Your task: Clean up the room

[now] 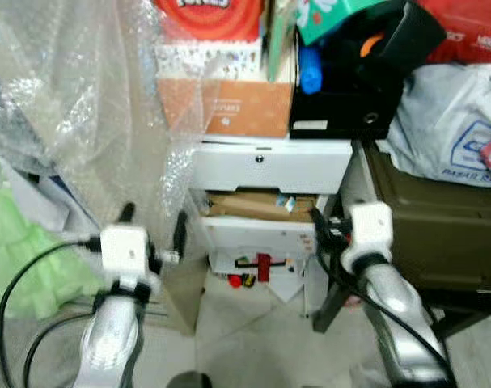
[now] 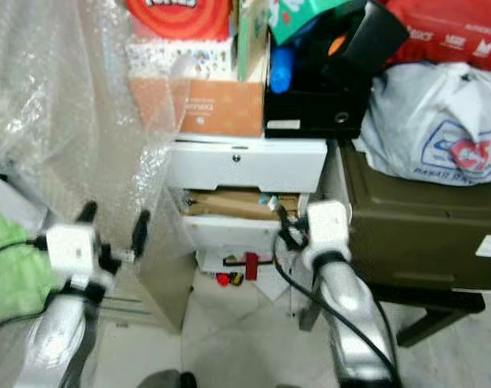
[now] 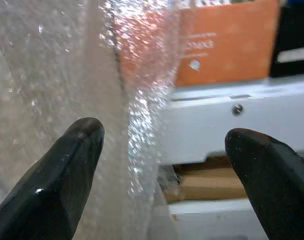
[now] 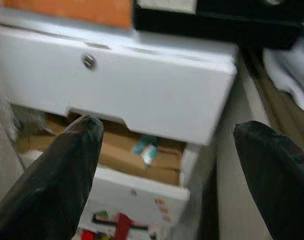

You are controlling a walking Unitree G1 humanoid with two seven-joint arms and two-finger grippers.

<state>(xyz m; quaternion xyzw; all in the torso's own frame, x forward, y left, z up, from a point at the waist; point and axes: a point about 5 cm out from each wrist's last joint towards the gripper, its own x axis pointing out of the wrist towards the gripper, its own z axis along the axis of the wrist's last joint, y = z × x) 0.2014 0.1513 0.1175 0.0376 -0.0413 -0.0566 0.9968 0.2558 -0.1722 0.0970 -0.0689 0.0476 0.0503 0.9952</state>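
Bright, even indoor light; soft blur throughout, glare on bubble wrap (image 1: 75,105).

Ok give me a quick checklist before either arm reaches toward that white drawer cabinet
1. Left gripper open: ok, fingers apart.
2. Right gripper open: ok, fingers spread wide.
3. Both grippers empty: ok, nothing between the fingers.
4. Bubble wrap out of the left gripper's way: not ok, it hangs directly ahead of it.
5. White drawer ahead of the right gripper: ok, its front faces the fingers.
6. Cardboard in the gap below the drawer loose enough to pull: cannot tell.
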